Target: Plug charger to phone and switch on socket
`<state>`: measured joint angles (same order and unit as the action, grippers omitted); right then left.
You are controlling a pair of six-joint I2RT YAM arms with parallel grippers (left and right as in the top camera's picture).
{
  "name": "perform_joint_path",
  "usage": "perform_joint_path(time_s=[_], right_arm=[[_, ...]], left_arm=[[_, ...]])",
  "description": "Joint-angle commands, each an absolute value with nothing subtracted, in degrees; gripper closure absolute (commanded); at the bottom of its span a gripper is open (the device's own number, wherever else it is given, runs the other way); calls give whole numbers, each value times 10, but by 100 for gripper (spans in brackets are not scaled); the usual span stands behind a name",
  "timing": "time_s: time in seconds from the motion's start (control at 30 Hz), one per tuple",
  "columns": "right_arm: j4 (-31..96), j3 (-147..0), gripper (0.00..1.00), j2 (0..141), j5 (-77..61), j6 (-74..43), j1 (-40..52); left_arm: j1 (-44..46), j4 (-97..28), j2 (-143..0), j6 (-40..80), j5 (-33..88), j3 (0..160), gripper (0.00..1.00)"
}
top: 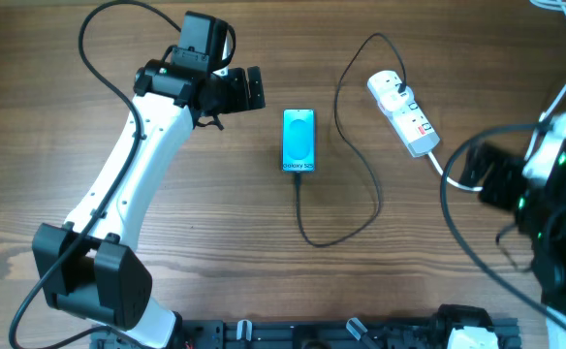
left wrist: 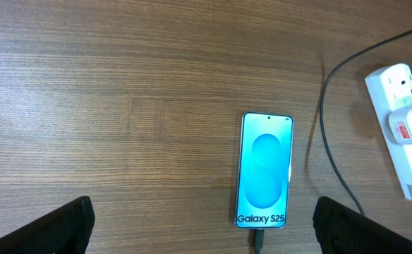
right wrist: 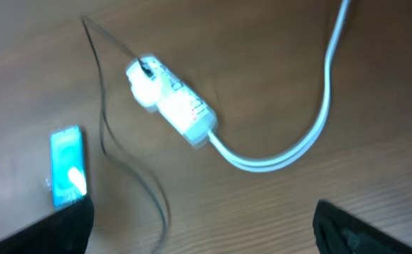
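Left gripper [left wrist: 206, 227] nearest the lens: two dark fingers [left wrist: 65, 229], cut off at the bottom corners of its wrist view. They are spread wide with the phone's lettered end and the charger cable in view between them. Overhead puts it just off the phone's long side, opposite the power strip.

Right gripper [right wrist: 202, 227]: fingers likewise clipped at the frame's bottom corners, wide apart, holding nothing. Its view is blurred. It sits beyond the power strip from the phone.

Count: one phone [left wrist: 264, 169], screen up and cyan, flat mid-table. One white power strip [top: 404, 113], near the phone, not touching it. One black charger cable [top: 376, 199]. One thick white cord [right wrist: 326, 106].

The cable runs from a white plug [left wrist: 409, 127] seated in the strip. It loops past the phone's far short edge, passes between phone and strip, then curls back to the lettered short edge.

- Left wrist only: "Galaxy S25" legible. A dark connector [left wrist: 259, 241] meets that edge and is cut off by the frame; how deep it sits, cannot tell.
- Right wrist only: the white cord's long sweep.
- Red marks on the strip are too small to count or read.
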<state>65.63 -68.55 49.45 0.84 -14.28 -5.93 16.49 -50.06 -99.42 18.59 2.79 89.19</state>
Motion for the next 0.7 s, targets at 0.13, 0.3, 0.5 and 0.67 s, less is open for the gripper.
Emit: perform_joint_path(time_s=[0.13, 0.3, 0.5, 0.67], right_arm=[[710, -681, 0, 477, -3, -152, -58], [713, -681, 0, 492, 3, -150, -58], [711, -681, 0, 505, -77, -152, -58], [684, -667, 0, 489, -76, -133, -57]], left_arm=[[163, -500, -998, 191, 16, 891, 0], [163, -500, -998, 191, 16, 891, 0], [163, -500, -998, 191, 16, 891, 0], [163, -500, -998, 191, 16, 891, 0]])
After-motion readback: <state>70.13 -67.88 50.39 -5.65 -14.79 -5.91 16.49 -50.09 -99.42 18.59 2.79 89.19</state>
